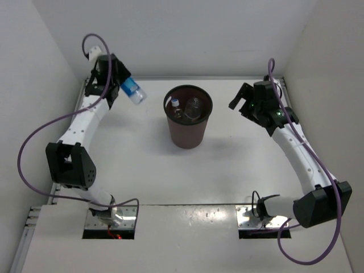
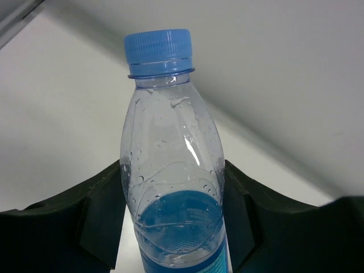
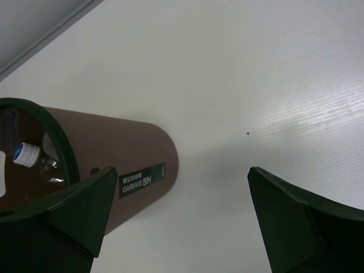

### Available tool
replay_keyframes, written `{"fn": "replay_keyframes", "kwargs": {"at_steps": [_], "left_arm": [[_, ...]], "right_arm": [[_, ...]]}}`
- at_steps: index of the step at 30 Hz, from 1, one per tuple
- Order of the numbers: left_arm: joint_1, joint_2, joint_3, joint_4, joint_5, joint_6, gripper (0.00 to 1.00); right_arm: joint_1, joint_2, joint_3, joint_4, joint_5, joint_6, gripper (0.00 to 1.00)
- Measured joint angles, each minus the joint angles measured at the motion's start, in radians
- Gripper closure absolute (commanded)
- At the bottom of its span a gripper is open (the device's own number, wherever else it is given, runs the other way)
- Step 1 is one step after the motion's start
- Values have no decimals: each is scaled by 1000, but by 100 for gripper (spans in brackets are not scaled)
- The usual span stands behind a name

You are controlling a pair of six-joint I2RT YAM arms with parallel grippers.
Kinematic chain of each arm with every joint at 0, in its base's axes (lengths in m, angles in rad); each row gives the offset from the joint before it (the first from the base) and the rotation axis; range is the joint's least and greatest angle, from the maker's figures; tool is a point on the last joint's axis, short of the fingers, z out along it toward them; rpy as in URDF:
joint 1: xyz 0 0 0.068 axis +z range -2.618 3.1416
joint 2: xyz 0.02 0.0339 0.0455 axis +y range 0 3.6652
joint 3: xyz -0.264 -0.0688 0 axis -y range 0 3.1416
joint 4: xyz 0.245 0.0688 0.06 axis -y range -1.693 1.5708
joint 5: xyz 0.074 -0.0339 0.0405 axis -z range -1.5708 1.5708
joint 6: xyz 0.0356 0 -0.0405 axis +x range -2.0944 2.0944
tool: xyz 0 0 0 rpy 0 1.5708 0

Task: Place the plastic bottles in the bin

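Left claw (image 1: 120, 86) is clamped on the blue-capped bottle (image 1: 134, 91), holding it up off the table (image 1: 142, 165) over the far left corner. The left wrist view brings it close: fingers (image 2: 96, 210) press both sides at the blue label, with droplets inside the clear shoulder. From above, the bin (image 1: 187, 136) stands near the far edge, midway across, with two bottles (image 1: 194, 107) inside. Right claw (image 1: 243, 99) hangs wide open and empty, right of the bin. Only its wrist camera catches the "GARBAGE BIN" label (image 3: 142, 180); it also shows a blue-and-white cap (image 3: 27, 153) inside the rim.
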Motion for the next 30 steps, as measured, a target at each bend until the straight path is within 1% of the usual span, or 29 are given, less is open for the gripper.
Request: {"fn": "replay_keyframes", "kwargs": {"at_steps": [2,3,5,9,12,17,19,21,25,28,30], "left_arm": [[6,25,100,57,71,-1,69],[5,37,147,87,129,-4,69],[-13,56,209,142,219,-5,67],[-106,62,239,208,346,21,67],[-214,53,198,230,403,46,67],[-380,1,40,240,438,72,67],[-418,-15,-18,243,445,82,67],[-423,-20,-49,240,433,110,66],[-406,-24,-58,232,406,150,56],[-403,-36,-58,238,401,156,51],[-403,-42,-58,244,402,161,34]], "right_arm": [[-6,-6,-4,-1,-2,0,1],[-8,-8,-6,-2,-2,0,1],[-12,-11,-9,-3,-5,0,1],[-21,-11,-19,-2,-21,0,1],[-26,-10,-24,0,-39,0,1],[-35,-8,-29,5,-73,0,1],[-38,1,-30,13,-86,0,1],[-42,13,-31,18,-98,0,1],[-48,21,-42,24,-110,3,1],[-55,21,-54,23,-122,4,1],[-55,21,-56,23,-126,4,1]]}}
